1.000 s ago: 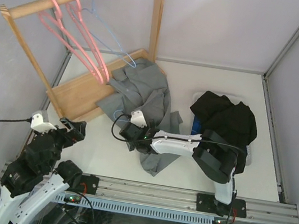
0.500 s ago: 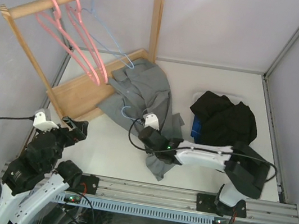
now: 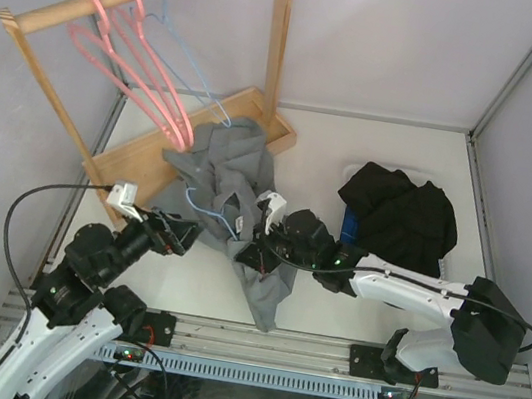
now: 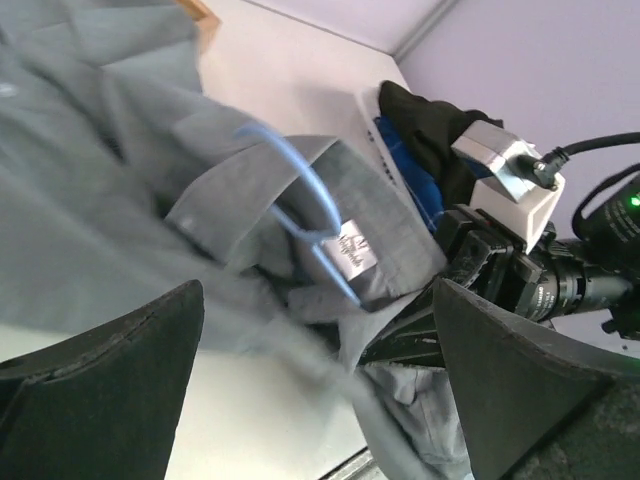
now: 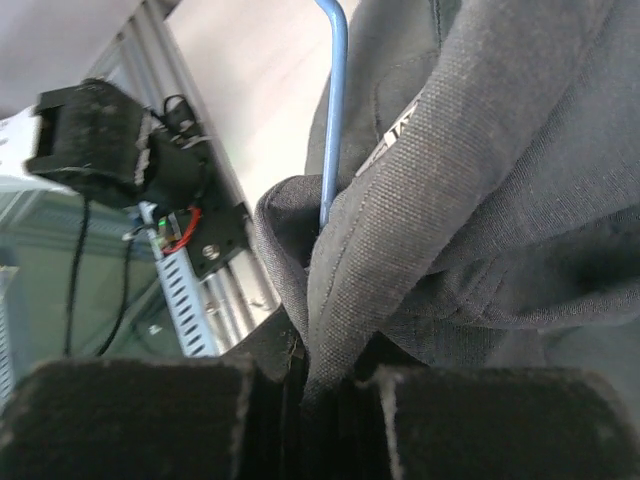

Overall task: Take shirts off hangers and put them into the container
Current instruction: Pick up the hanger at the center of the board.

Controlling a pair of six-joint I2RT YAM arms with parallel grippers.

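Clamping the grey shirt (image 5: 480,150) with the blue hanger (image 5: 333,110) threaded just above its jaws, the right gripper (image 5: 300,400) risked dragging both together, while the left gripper (image 4: 315,335) gaped empty.

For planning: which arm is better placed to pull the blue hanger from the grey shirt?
Probably left: the left gripper is open facing the hanger; the right gripper clamps the grey shirt.

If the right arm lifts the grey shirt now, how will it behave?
Likely floppy: the grey shirt lies crumpled, so it should drape and trail below the right fingers pinching its fabric. The light-blue wire hanger sits in the collar and will probably come up with it, perhaps snagging.
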